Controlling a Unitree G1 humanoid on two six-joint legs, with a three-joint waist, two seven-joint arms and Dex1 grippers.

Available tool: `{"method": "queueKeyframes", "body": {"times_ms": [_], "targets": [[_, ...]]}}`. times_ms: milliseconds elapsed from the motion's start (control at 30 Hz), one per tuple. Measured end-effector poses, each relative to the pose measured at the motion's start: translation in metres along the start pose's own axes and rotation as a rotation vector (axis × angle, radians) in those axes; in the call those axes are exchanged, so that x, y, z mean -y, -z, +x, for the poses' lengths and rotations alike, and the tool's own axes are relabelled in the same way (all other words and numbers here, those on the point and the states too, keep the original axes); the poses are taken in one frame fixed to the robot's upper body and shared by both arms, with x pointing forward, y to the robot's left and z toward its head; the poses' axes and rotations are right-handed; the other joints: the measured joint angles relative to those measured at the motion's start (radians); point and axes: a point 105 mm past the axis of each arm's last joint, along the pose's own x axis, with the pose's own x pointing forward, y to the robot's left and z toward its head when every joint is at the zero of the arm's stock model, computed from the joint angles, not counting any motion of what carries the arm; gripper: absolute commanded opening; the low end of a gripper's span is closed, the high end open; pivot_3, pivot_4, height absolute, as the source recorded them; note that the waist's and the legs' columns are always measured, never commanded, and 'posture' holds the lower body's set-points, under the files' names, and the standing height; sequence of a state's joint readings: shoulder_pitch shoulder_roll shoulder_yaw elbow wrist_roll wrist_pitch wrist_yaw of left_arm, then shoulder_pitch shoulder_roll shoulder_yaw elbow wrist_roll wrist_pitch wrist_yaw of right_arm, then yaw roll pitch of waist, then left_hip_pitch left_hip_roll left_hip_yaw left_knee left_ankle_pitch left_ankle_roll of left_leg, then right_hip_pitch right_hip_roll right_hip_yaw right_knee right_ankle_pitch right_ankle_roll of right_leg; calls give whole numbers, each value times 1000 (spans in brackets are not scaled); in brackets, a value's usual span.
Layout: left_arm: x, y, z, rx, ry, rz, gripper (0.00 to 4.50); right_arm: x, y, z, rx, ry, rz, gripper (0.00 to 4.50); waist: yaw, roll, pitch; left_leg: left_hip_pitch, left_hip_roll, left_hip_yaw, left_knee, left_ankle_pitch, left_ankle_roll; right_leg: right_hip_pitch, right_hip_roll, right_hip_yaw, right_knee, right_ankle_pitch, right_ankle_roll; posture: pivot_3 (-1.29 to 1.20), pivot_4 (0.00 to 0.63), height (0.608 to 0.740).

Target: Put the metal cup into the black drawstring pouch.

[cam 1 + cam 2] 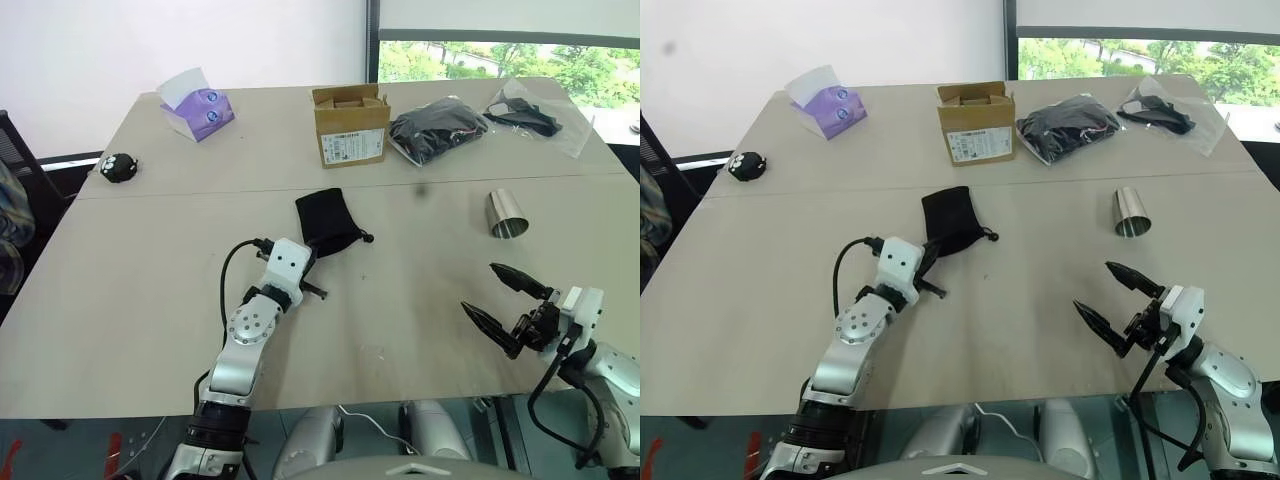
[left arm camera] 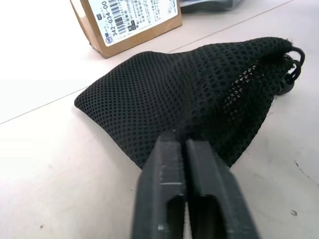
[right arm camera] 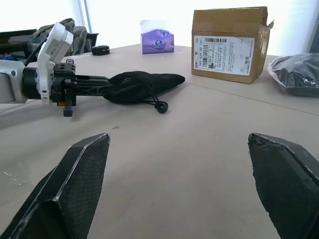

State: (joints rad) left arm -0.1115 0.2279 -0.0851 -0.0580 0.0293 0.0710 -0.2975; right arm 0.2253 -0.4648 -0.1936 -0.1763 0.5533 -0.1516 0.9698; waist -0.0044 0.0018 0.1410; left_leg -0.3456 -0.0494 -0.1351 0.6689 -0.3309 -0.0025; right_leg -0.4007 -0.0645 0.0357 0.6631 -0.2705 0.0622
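The black drawstring pouch (image 1: 330, 222) lies flat at the table's middle, its cord and knot (image 3: 160, 106) trailing toward the right. My left gripper (image 2: 185, 144) is shut on the pouch's near edge, fingers (image 2: 164, 184) pressed together over the mesh fabric. The metal cup (image 1: 507, 216) lies on its side to the right of the pouch, well apart from it, mouth toward me. My right gripper (image 1: 480, 288) stands open in front of the cup, near the table's front edge, with nothing between its fingers (image 3: 75, 184).
A cardboard box (image 1: 350, 125) stands behind the pouch. Two clear bags of black bundles (image 1: 436, 128) (image 1: 525, 115) lie at the back right. A purple tissue pack (image 1: 197, 108) and a small black round object (image 1: 119, 167) sit on the left.
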Motion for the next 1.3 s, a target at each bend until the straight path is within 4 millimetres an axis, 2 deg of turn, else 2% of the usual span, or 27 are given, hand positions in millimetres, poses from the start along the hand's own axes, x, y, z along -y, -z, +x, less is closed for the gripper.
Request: {"method": "queueKeyframes", "body": {"times_ms": [100,200,267,300,333,433,533,667,800,900,967,1033,1067,1100,1167,1300], "targets": [[-1,2,0,-11,-6,-29,64,5,4,0,-26,47,6,4500,0,0,0,0,0,0,0,0,0,0,0,0,0,0,0,0,150,740],[2,1,4,-26,-4,-66,64,29,9,1,-45,228,0,4500,0,0,0,0,0,0,1,0,0,0,0,0,1,0,0,0,150,740],[3,-1,6,-25,-3,-73,64,37,11,1,-57,293,-2,4500,0,0,0,0,0,0,1,0,0,0,0,0,1,0,0,0,150,740],[1,-4,8,-24,-11,-99,64,48,16,0,-100,381,13,4500,0,0,0,0,0,0,1,0,0,0,0,0,1,0,0,0,150,740],[0,-16,16,1,-26,-172,64,72,22,-1,-125,537,70,4500,0,0,0,-1,-1,1,2,0,0,-1,0,1,2,0,0,0,150,740],[-1,-42,24,68,-29,-228,64,93,23,1,-120,660,122,4500,0,0,0,-1,-1,1,2,0,0,-1,1,1,1,0,1,0,150,740],[-1,-54,29,83,-29,-259,64,117,25,-1,-117,787,152,4500,-6,0,0,-1,-1,1,1,0,0,-1,2,1,1,0,1,0,150,740],[0,-54,30,66,-23,-280,64,133,31,1,-125,840,178,4500,-11,0,0,-1,-1,3,1,0,0,-3,3,3,2,0,1,0,150,740],[-1,-50,28,51,-18,-284,64,139,35,16,-119,796,189,4500,-12,0,0,-1,-1,4,1,0,0,-3,3,4,2,0,1,0,150,740],[-1,-49,27,45,-11,-288,0,142,35,20,-113,782,189,3853,-11,0,0,-1,-1,4,1,0,0,-3,3,3,2,0,1,0,150,740],[-3,-48,26,43,-17,-284,0,144,35,25,-103,765,187,2957,-11,0,0,-2,-1,4,1,0,0,-3,3,4,2,0,1,0,150,740],[-2,-46,23,38,-19,-286,0,145,36,29,-102,748,182,1825,-11,0,0,-2,-1,4,1,0,0,-3,3,4,2,0,1,0,150,740],[-2,-46,23,38,-19,-286,0,145,36,29,-102,745,180,1699,-10,0,0,-2,-1,4,1,0,0,-3,3,3,2,0,1,0,150,740],[-3,-45,23,37,-20,-287,0,145,37,29,-102,740,178,1071,-10,0,0,-2,-1,4,1,0,0,-3,3,3,2,0,1,0,150,740],[-2,-44,22,32,-19,-289,0,145,36,31,-97,729,169,175,-11,0,0,-2,-1,4,1,0,0,-3,3,4,2,0,1,0,150,740],[0,-41,21,18,-13,-293,0,147,35,34,-94,721,156,80,-12,0,0,-2,-1,4,1,0,0,-3,3,4,2,0,1,0,150,740]]}}
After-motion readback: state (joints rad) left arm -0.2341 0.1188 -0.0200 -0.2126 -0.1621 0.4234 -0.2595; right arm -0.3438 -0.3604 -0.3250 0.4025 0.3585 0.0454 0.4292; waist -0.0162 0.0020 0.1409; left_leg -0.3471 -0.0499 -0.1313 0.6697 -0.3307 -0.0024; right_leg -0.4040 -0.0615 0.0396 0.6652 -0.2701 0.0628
